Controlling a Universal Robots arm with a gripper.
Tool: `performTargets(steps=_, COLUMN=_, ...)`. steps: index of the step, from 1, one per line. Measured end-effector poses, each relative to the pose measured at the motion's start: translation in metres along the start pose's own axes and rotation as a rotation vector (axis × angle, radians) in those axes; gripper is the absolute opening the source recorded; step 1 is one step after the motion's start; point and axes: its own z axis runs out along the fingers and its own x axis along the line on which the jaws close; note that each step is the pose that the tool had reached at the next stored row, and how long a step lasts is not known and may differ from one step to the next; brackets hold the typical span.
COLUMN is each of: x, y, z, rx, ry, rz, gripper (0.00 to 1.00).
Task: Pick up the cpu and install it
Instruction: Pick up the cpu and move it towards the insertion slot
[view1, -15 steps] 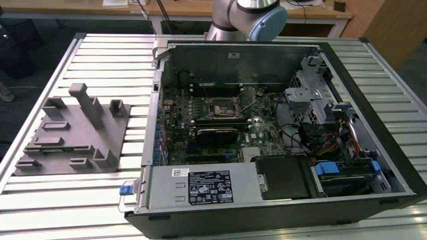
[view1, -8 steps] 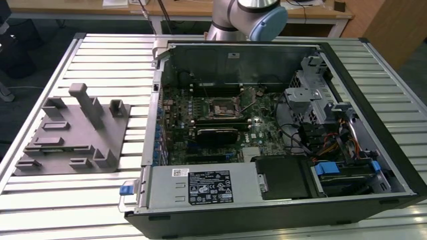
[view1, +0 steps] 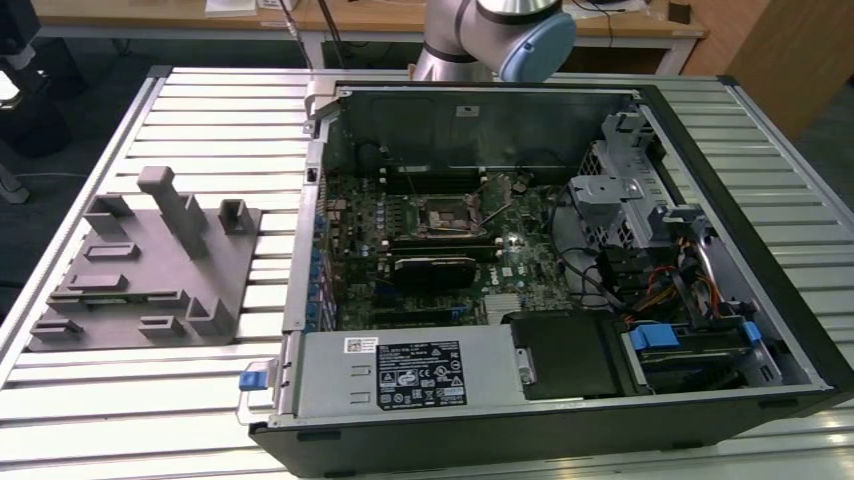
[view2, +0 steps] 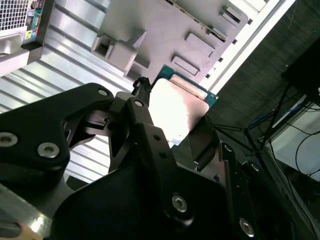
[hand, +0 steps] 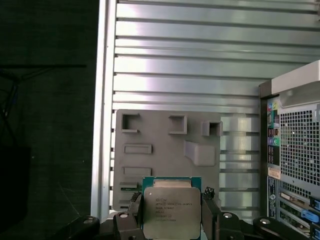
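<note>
The cpu (hand: 171, 210) (view2: 177, 107), a thin square chip with a pale metal top and a green rim, is held between my gripper's (hand: 171, 214) (view2: 175, 119) two black fingers (hand: 209, 207) (view2: 141, 102) in both wrist views. The gripper is shut on its edges. The chip hangs well above the grey plastic block (hand: 165, 150) (view2: 165, 30), clear of it. In the exterior view the open computer case (view1: 747, 250) lies on the table, with the motherboard's square socket (view1: 443, 212) near the board's middle and nothing over it. The arm (view1: 494, 35) rises behind the case.
The grey block with upright posts (view1: 147, 270) lies at the exterior view's left, beside the case. The slatted metal table (view1: 200, 110) ends close to the block, with dark floor beyond (hand: 50, 125). Cables, drive cages and a power supply (view1: 400, 375) crowd the case.
</note>
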Motion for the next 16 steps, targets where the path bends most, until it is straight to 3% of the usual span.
performTargets(steps=16, x=-0.0256, y=-0.0003, z=0.0011, rx=0.0021, ry=0.0001, rz=0.0, gripper=0.55)
